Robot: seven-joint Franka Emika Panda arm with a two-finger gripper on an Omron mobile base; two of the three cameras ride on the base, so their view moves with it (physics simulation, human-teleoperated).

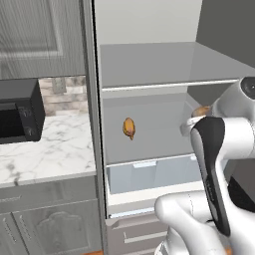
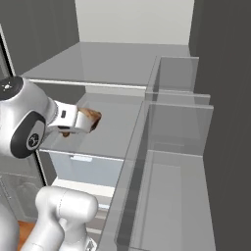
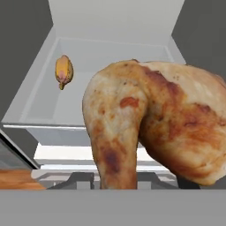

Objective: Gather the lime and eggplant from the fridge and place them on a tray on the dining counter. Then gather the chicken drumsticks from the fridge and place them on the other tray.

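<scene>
Chicken drumstick (image 3: pixel 150 128), roasted brown, sits clamped between the jaws of the gripper (image 2: pixel 90 121), which are pressed tight on it. You can see the drumstick large and close in the hand view; in the right base view it shows as a brown end past the white hand, above the fridge's middle shelf (image 2: pixel 117 125). A second chicken drumstick (image 1: pixel 129 128) lies on that same shelf, well apart to the left. Note the microwave (image 1: pixel 20 110) on the marble counter (image 1: pixel 50 154) beside the fridge.
</scene>
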